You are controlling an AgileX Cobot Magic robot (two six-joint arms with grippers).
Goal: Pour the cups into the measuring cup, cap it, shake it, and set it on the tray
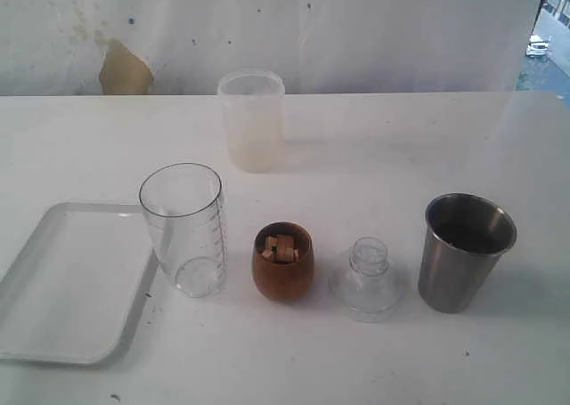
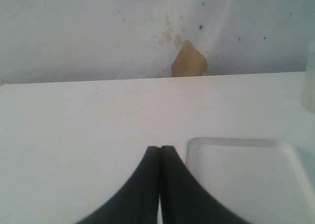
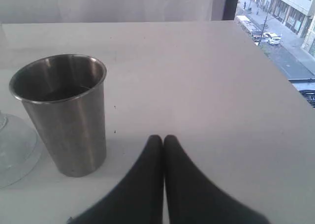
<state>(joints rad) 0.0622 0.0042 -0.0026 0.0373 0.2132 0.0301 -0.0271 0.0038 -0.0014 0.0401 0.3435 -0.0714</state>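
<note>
On the white table the clear measuring cup (image 1: 184, 230) stands upright beside the white tray (image 1: 67, 280). A brown wooden cup (image 1: 282, 261) holding small wooden pieces sits at the middle front. The steel cup (image 1: 466, 249) stands at the right, the frosted tumbler (image 1: 252, 120) at the back. A clear domed lid (image 1: 366, 279) rests between the wooden and steel cups. Neither arm shows in the exterior view. My left gripper (image 2: 160, 148) is shut and empty near the tray (image 2: 236, 144) corner. My right gripper (image 3: 163, 138) is shut and empty beside the steel cup (image 3: 64, 111).
A white wall with a brown patch (image 1: 123, 70) runs behind the table. The table's right edge (image 3: 275, 74) drops off toward a window with a street below. The lid (image 3: 12, 145) shows partly in the right wrist view.
</note>
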